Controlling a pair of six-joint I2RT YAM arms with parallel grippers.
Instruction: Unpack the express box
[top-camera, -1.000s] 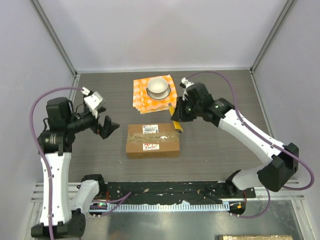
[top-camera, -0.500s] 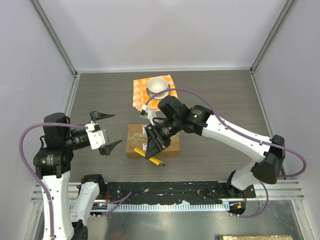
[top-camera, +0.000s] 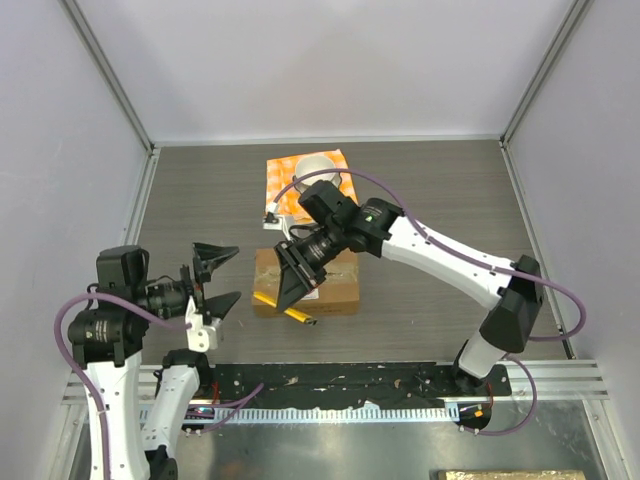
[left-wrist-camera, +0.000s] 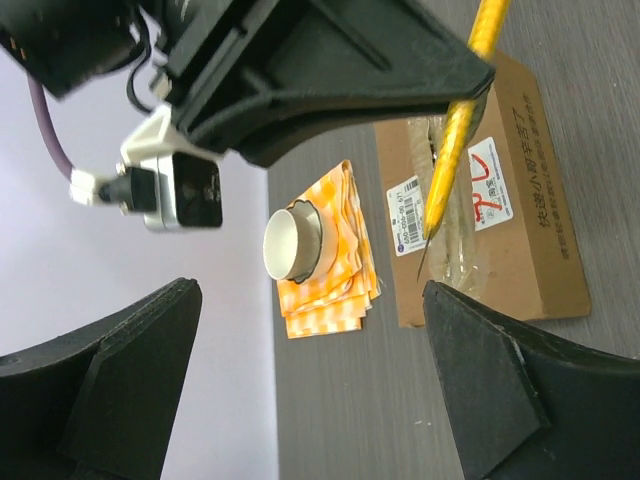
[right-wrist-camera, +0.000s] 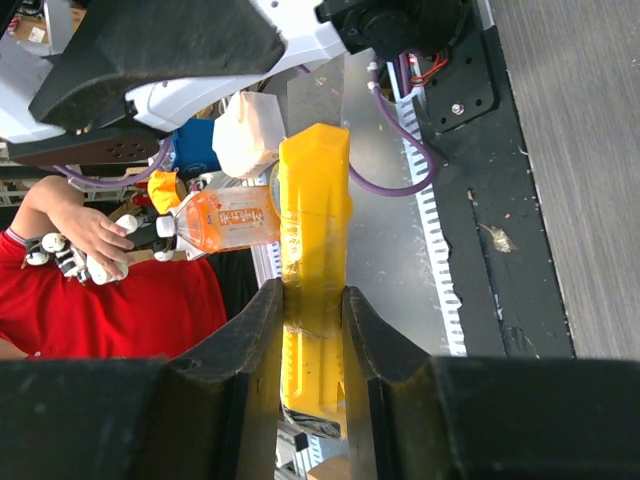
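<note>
Surface: We see a grey wood-grain tabletop (top-camera: 200, 200).
Room: Plain pale walls (top-camera: 320, 70) close it in on three sides.
Counts: One box (top-camera: 340, 288), one knife (left-wrist-camera: 452, 150), one bowl (top-camera: 318, 165), one cloth (top-camera: 283, 190), and two grippers: the left gripper (top-camera: 222, 276) and the right gripper (right-wrist-camera: 313, 305).
Box: Brown cardboard, lying flat near the middle of the tabletop, taped top up, with a white label and a red-marked sticker.
Bowl and cloth: The white bowl sits on the orange checked cloth, just behind the box.
Right gripper: Clamped on the yellow knife above the box's left end; we cannot tell whether the tip touches the box.
Left gripper: Spread wide, holding nothing, left of the box and apart from it.
</note>
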